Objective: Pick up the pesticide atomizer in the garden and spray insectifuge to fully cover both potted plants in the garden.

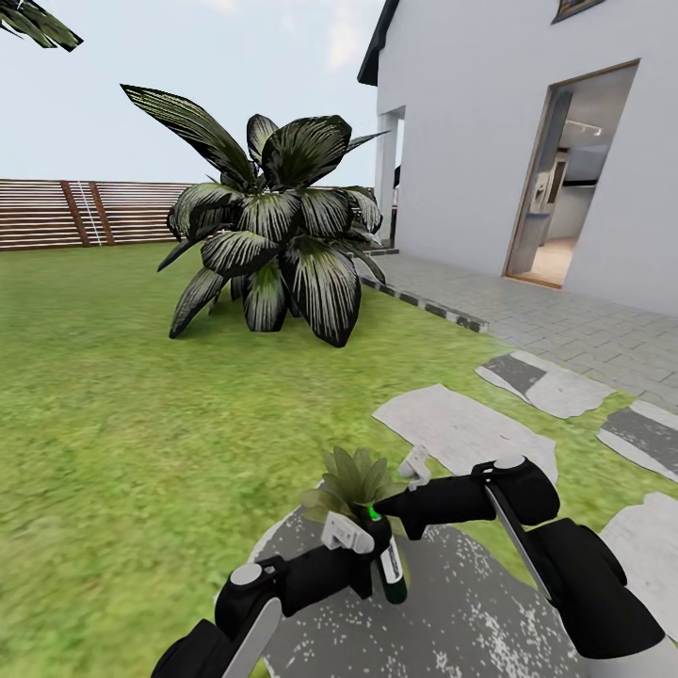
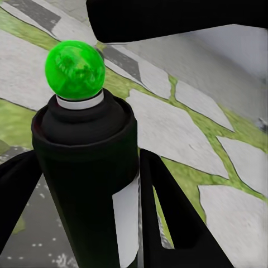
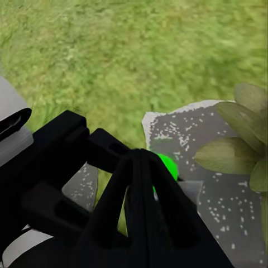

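My left gripper point(image 1: 373, 568) is shut on the pesticide atomizer point(image 1: 388, 563), a dark bottle with a white label band and a bright green spray head point(image 1: 374, 513), held upright. In the left wrist view the atomizer point(image 2: 84, 167) stands between both fingers point(image 2: 167, 212). My right gripper point(image 1: 384, 505) is shut, its joined tips point(image 3: 142, 159) right at the green head point(image 3: 168, 166). Just behind the bottle sits one potted plant point(image 1: 353, 478), a small rosette of pointed green leaves point(image 3: 234, 151); its pot is hidden. The other potted plant is out of view.
A speckled grey slab point(image 1: 452, 612) lies under the arms, with stepping slabs point(image 1: 461, 428) to the right. A large dark-leaved plant point(image 1: 273, 235) grows on the lawn ahead. Paving point(image 1: 565, 330), a white house with an open door point(image 1: 570, 179), and a slat fence point(image 1: 85, 212) ring the scene.
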Controlling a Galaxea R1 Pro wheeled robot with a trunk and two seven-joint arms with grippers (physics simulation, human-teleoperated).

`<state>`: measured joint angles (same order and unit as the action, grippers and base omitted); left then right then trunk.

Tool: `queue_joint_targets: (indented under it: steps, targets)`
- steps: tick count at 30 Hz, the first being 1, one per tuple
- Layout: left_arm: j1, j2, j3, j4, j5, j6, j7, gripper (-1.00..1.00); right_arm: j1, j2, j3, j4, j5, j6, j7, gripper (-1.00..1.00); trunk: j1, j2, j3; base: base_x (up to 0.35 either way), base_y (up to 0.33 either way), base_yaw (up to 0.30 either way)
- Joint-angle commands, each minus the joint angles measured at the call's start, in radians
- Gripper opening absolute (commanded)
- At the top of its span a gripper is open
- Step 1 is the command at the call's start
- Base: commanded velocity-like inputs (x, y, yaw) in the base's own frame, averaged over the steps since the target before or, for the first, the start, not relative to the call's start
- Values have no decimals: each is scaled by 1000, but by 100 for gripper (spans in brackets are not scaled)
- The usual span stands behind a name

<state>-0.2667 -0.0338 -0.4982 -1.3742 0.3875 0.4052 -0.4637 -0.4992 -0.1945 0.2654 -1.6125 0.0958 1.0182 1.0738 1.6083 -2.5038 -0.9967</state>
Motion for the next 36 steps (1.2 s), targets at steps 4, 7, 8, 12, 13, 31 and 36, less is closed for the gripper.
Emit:
queue_joint_targets:
  steps: [4,7,8,12,13,31,36]
  targets:
    - [-1,0,-1,-2,10,9,-1,-100,-1,0,0,-1,12,3,9,-100,0,0,-1,0,0,0]
    - [-1,0,-1,-1,9,9,0,-100,-1,0,-1,-1,11,3,9,-100,0,0,-1,0,0,0]
    - [-1,0,-1,-1,9,9,1,-100,-1,0,-2,-1,11,3,9,-100,0,0,-1,0,0,0]
    - [-1,-1,5,10,6,9,6,-100,-1,0,-3,-1,11,3,9,-100,0,0,-1,0,0,0]
    - [-1,0,6,12,6,9,7,-100,-1,0,-3,-1,12,3,9,-100,0,0,-1,0,0,0]
    - [-2,-11,15,70,9,6,211,-100,-3,5,-169,0,17,-11,-209,-100,0,0,-1,0,0,0]
    - [-2,-14,15,74,11,4,282,-100,-11,47,-216,5,11,-12,-426,-100,0,0,-1,0,0,0]
